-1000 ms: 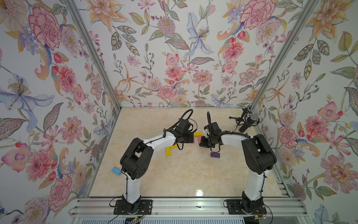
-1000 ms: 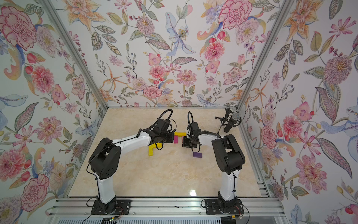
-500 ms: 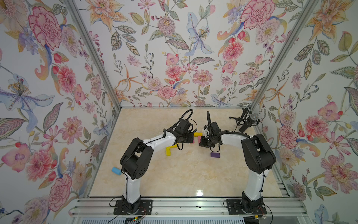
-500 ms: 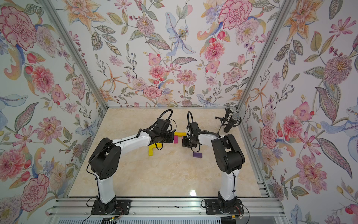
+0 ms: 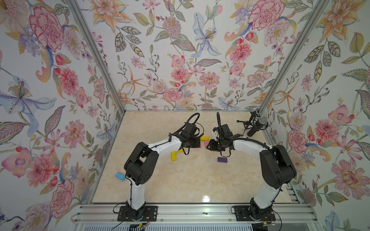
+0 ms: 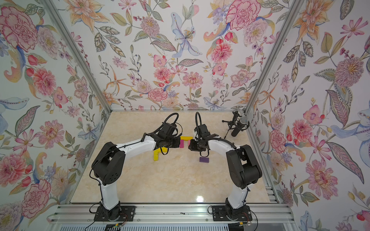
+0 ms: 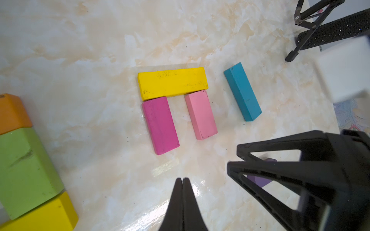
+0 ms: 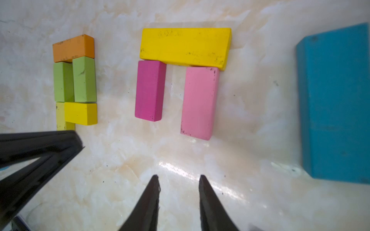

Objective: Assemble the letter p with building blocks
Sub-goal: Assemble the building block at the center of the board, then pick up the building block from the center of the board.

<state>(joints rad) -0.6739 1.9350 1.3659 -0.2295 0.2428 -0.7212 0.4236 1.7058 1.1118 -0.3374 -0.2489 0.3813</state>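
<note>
A partial letter is being displayed on the tabletop (image 5: 190, 180). A yellow bar (image 7: 172, 83) is lying across the ends of a magenta block (image 7: 160, 125) and a pink block (image 7: 200, 114). Both blocks are touching the bar, with a gap being left between them. The teal block (image 7: 242, 91) is lying just beside this group but apart from it. The purple block (image 5: 222, 159) is lying well apart, on the right arm's side.

The left fingers (image 7: 182, 188) are being held pressed together, with nothing being carried. The right fingers (image 8: 152, 198) are being held spread, with nothing between them, near the free ends of the magenta and pink blocks.

The main risk is judged to be disturbance of what is being built. The blocks are only resting loose, so the two legs could be nudged out of square if the spread fingers are being lowered or swept too close. The pink block is appearing slightly skewed in the left wrist view, so the bowl may not be closed cleanly. Both arms are being posed close together over the same spot, so a collision between them is also being risked.
</note>
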